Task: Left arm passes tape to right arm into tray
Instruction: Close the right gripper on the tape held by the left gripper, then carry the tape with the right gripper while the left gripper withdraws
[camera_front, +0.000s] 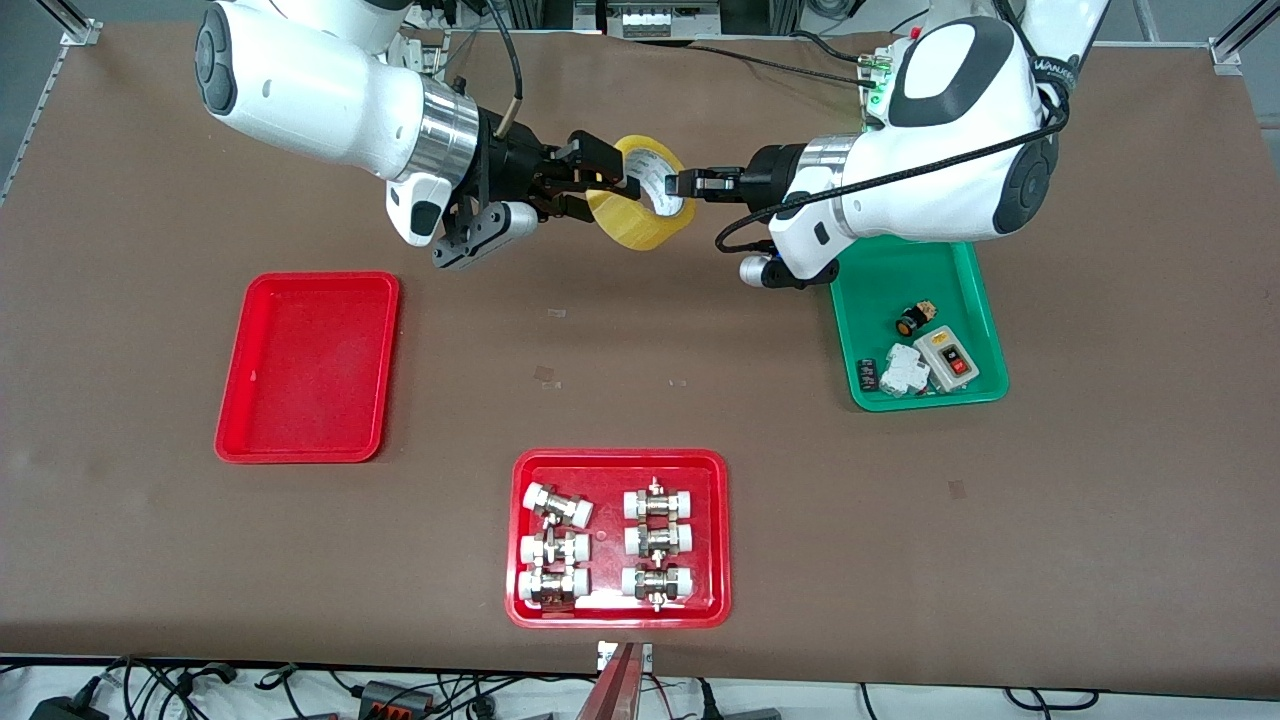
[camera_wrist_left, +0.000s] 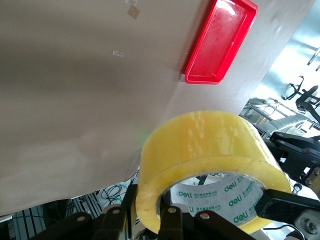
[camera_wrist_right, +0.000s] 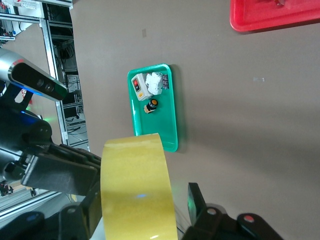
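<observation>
The yellowish tape roll hangs in the air between the two arms, over the table near the robots' bases. My left gripper is shut on the roll's wall, one finger inside the core and one outside. My right gripper straddles the roll's width with its fingers open; one finger stands clear of the tape. The plain red tray lies empty toward the right arm's end, nearer the front camera. It also shows in the left wrist view.
A green tray with a black-and-orange button and switch parts lies under the left arm. It also shows in the right wrist view. A red tray of white-capped metal fittings sits near the table's front edge.
</observation>
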